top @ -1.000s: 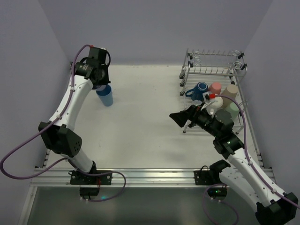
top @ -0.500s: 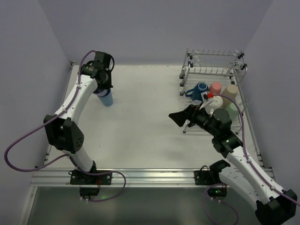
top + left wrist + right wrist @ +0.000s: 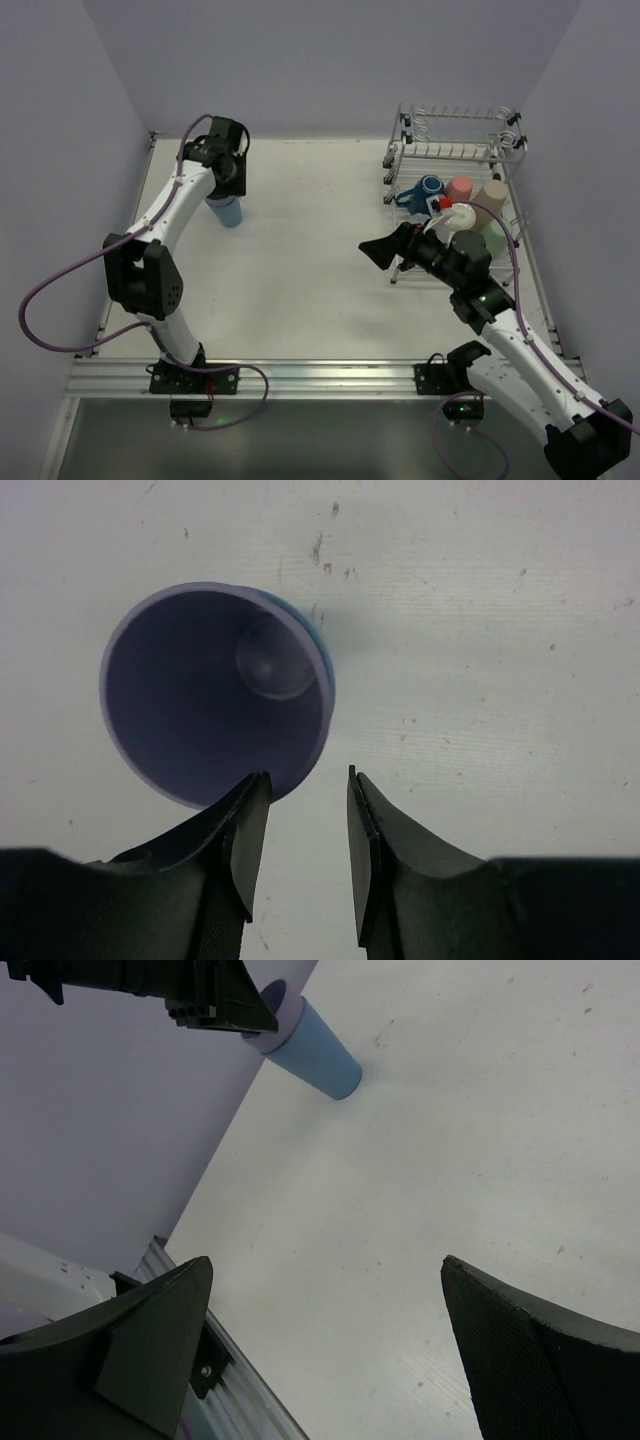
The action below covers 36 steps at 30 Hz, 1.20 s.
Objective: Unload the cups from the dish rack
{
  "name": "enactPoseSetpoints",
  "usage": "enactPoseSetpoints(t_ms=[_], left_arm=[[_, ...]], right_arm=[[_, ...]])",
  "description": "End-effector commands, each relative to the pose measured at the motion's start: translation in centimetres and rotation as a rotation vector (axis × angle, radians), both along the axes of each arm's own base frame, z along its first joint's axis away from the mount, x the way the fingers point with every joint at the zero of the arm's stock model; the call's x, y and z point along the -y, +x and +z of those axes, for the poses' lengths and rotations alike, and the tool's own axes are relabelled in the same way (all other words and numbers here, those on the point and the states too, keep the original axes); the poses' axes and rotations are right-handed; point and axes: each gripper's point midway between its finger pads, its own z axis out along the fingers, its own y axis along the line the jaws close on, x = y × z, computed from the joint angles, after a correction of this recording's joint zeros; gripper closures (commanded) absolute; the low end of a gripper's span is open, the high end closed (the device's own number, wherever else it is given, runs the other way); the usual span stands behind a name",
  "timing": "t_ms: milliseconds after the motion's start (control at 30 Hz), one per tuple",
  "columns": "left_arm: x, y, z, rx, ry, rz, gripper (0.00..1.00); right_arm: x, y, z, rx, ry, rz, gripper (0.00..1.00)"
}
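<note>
A light-blue tumbler (image 3: 229,211) stands upright on the table at the back left. It shows from above in the left wrist view (image 3: 215,690) and in the right wrist view (image 3: 315,1052). My left gripper (image 3: 228,188) hangs just above it, open and empty (image 3: 307,773), with its left finger beside the rim. The dish rack (image 3: 455,150) stands at the back right. Its lower tier holds a dark-blue mug (image 3: 430,187), a pink cup (image 3: 460,187), a beige cup (image 3: 492,193) and a green cup (image 3: 497,238). My right gripper (image 3: 385,250) is wide open and empty (image 3: 326,1260), left of the rack.
Grey walls close in the table on the left, back and right. The aluminium rail (image 3: 320,375) runs along the near edge. The rack's upper tier carries a coiled wire holder (image 3: 460,117).
My left wrist has come down above the tumbler, which stays standing. My right arm has hardly moved.
</note>
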Motion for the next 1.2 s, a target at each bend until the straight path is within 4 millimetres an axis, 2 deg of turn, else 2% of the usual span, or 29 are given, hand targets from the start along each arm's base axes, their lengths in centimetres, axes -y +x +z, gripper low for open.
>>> enactPoseSetpoints(t_ms=[0,167,300,400,500,533,600,633,700,733,767,800,833,867,900,933,967,1000,1067,1100,1133,1167], left_arm=[[0.4,0.8,-0.2,0.005,-0.001,-0.067,0.57],[0.3,2.2,0.0,0.029,0.017,-0.053,0.51],[0.4,2.7,1.0,0.063,0.012,-0.051,0.48],[0.4,2.5,2.4,0.094,0.007,-0.052,0.41],[1.0,2.1,5.2,0.172,-0.022,-0.064,0.28],[1.1,1.8,7.2,0.224,-0.036,-0.067,0.19],[2.4,1.8,9.8,0.308,-0.094,-0.104,0.1],[2.8,1.2,12.1,0.369,-0.125,-0.119,0.06],[4.7,0.7,14.9,0.461,-0.19,-0.174,0.04],[5.5,-0.5,17.3,0.527,-0.225,-0.208,0.03],[6.7,-0.9,18.0,0.567,-0.266,-0.253,0.03],[8.6,-1.9,18.7,0.592,-0.301,-0.303,0.03],[9.3,-3.5,20.3,0.644,-0.335,-0.336,0.02],[11.3,-4.7,21.5,0.686,-0.414,-0.417,0.02],[13.3,-6.2,19.4,0.641,-0.454,-0.482,0.01],[14.0,-8.2,20.2,0.668,-0.501,-0.528,0.01],[15.5,-9.7,20.6,0.687,-0.58,-0.605,0.01],[16.0,-11.7,18.5,0.654,-0.612,-0.653,0.0],[17.0,-14.0,17.5,0.642,-0.694,-0.731,0.0],[16.7,-15.5,17.5,0.658,-0.71,-0.763,0.0],[16.5,-16.2,15.1,0.616,-0.703,-0.774,0.0],[16.3,-16.9,14.6,0.614,-0.698,-0.796,0.0]], right_arm=[[-0.1,0.3,1.2,0.04,0.003,-0.002,0.01],[0.4,1.1,1.8,0.052,-0.023,-0.043,0.01],[1.1,1.6,2.8,0.082,-0.07,-0.076,0.01],[1.5,1.6,3.7,0.099,-0.096,-0.09,0.02],[2.5,1.9,5.0,0.134,-0.131,-0.133,0.05],[3.0,2.1,5.0,0.128,-0.153,-0.163,0.06],[3.9,2.3,5.3,0.132,-0.195,-0.203,0.07],[4.9,2.8,5.5,0.133,-0.216,-0.261,0.07],[6.1,3.0,5.3,0.125,-0.254,-0.311,0.09],[6.8,3.2,5.1,0.117,-0.274,-0.35,0.09],[8.1,3.7,4.9,0.108,-0.296,-0.419,0.09],[8.9,3.7,4.6,0.094,-0.317,-0.452,0.09],[9.6,3.9,4.4,0.087,-0.329,-0.485,0.08],[11.0,4.1,4.3,0.077,-0.349,-0.55,0.07],[11.8,4.1,4.0,0.06,-0.37,-0.581,0.03],[12.5,4.1,3.9,0.05,-0.384,-0.61,0.02],[13.9,4.3,3.8,0.039,-0.399,-0.664,0.01],[14.7,4.1,3.5,0.019,-0.416,-0.687,0.01],[16.7,4.2,3.2,-0.012,-0.434,-0.755,0.01],[17.2,4.1,2.9,-0.032,-0.452,-0.766,0.01],[17.7,4.5,2.2,-0.063,-0.484,-0.777,0.01],[18.5,4.7,1.8,-0.088,-0.512,-0.803,0.01]])
